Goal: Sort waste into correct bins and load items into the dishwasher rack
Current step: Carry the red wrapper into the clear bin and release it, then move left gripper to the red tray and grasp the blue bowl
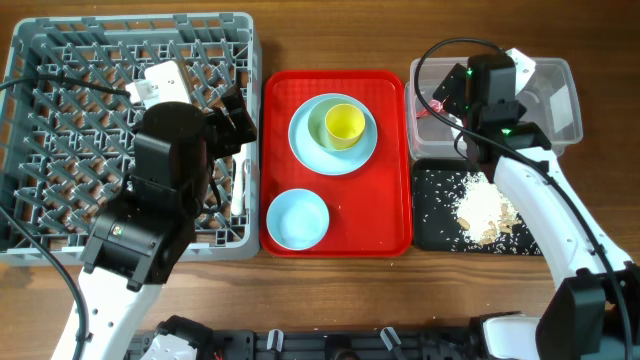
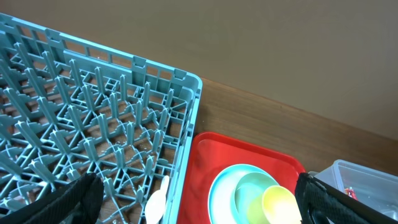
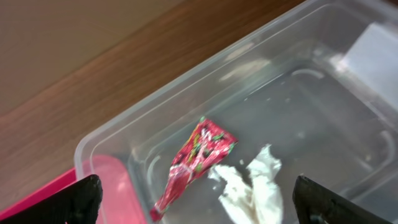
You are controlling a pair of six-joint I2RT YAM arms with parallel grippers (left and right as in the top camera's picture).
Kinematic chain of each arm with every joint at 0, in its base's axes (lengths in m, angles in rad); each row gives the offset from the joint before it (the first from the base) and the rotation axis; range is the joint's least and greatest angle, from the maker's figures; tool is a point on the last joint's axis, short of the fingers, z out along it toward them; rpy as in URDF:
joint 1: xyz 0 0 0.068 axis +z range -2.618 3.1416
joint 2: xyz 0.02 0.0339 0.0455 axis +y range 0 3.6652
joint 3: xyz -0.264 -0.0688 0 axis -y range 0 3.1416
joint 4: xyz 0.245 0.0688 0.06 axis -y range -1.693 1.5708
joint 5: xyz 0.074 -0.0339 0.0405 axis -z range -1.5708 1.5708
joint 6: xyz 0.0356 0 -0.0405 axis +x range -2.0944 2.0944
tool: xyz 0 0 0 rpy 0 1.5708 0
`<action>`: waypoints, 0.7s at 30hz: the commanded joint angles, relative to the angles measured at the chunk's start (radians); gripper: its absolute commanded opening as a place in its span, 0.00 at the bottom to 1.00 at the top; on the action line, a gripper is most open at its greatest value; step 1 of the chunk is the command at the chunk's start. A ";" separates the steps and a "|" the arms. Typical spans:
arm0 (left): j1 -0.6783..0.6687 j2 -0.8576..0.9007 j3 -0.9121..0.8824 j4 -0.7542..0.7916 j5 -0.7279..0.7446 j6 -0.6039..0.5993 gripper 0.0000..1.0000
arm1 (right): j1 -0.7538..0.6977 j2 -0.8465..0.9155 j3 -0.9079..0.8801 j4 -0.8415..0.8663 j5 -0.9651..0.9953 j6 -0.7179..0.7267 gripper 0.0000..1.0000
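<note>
Small red shiny wrapper (image 3: 198,155) beside crumpled white tissue (image 3: 252,186) inside clear rectangular plastic tub (image 3: 186,79), right gripper (image 3: 196,190) above the tub, fingers apart, empty, left gripper (image 2: 199,186) well left of the tub, fingers apart.

A grey dishwasher rack (image 1: 70,130), red tray (image 1: 372,215), clear tub (image 1: 555,110) and black tray (image 1: 435,215) sit on a wooden counter (image 1: 330,30).

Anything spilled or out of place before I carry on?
Nothing major. The rice is scattered but all inside the black tray; wrapper and tissue sit in the tub. A tiny speck on the red tray by the blue bowl may be a stray grain.
</note>
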 commanded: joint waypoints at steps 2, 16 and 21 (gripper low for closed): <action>0.006 -0.003 0.004 0.003 0.001 -0.016 1.00 | -0.004 -0.018 0.008 0.005 0.067 0.009 1.00; 0.000 -0.006 0.004 0.019 0.097 -0.027 1.00 | -0.004 -0.018 0.008 0.005 0.063 0.010 1.00; -0.060 0.017 0.000 -0.319 0.488 -0.076 0.41 | -0.004 -0.018 0.008 0.005 0.063 0.010 0.99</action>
